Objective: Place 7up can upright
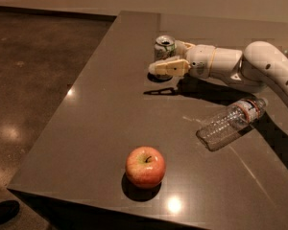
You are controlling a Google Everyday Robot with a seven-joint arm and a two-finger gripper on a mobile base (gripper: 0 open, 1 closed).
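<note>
Small silver aluminium 7up can [164, 46] with green-and-white label noted standing upright on far part of dark grey table top [101, 128]. White-and-cream two-finger gripper [168, 57] reaching in from right, set around lower part of can. Clamped or loose on can: loose. Clear plastic water bottle [230, 123] lying on side, well apart. Red-yellow apple [145, 166] near front edge.

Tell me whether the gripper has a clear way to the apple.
Probably yes. The gripper sits by the upright 7up can; only bare table lies between it and the apple, with the water bottle lying off to one side.
</note>
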